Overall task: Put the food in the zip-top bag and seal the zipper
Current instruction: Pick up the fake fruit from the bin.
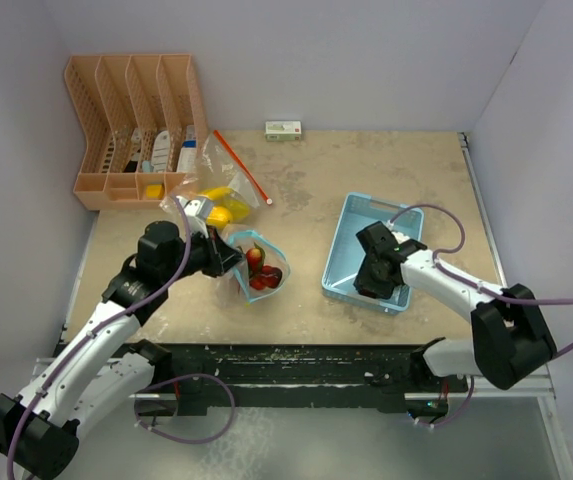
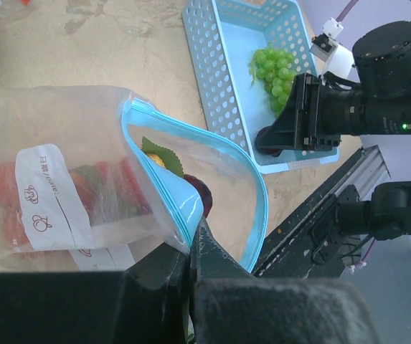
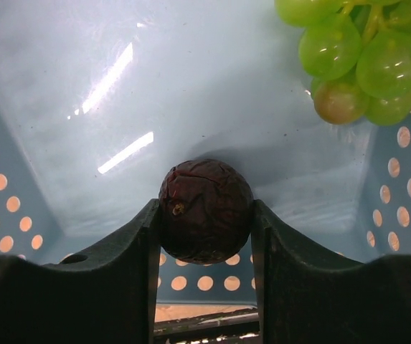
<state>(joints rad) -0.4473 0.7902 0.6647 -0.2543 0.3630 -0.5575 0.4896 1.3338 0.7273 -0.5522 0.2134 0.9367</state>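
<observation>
**Status:** part done. Zip-top bag (image 1: 258, 268) sits lower-centre in top view, mouth open, zipper not sealed. Inside are red pieces (image 2: 4, 193) seen thru the film, plus a green leaf (image 2: 163, 154) and a bit of yellow near the mouth. Left gripper (image 2: 193, 247), bottom-centre of left wrist view, is clenched on the bag's blue zip rim and holds the mouth open twd the basket.

**Outstanding:** two items in the light-blue basket (image 1: 351, 215), right of centre in top view.
- Dark purple fruit (image 3: 205, 211) is pinched betw. both fingers of the right gripper (image 3: 205, 217), low in the basket. Can't tell if it is off the floor.
- Green grapes (image 3: 356, 50) lie loose, upper right of right wrist view, apart from the fingers.

My read: two transfers left, then zip closure.

**Materials:**
- Bag: thin clear film, crinkled and soft, w/ white printed label and blue zip strip. Likely to fold if let go.
- Purple fruit: round, matte, wrinkled skin.
- Grapes: glossy smooth globes clustered on a stem. Uneven shape, prob. harder to pinch.
- Basket: rigid plastic, perforated walls, shiny floor w/ glare.
- Table (image 1: 316, 190): worn, blotchy beige.

**Other:** second clear bag (image 1: 216, 200) w/ yellow items sits upper left of centre in top view, just beside an orange slotted rack (image 1: 131, 100). No gripper on it.
</observation>
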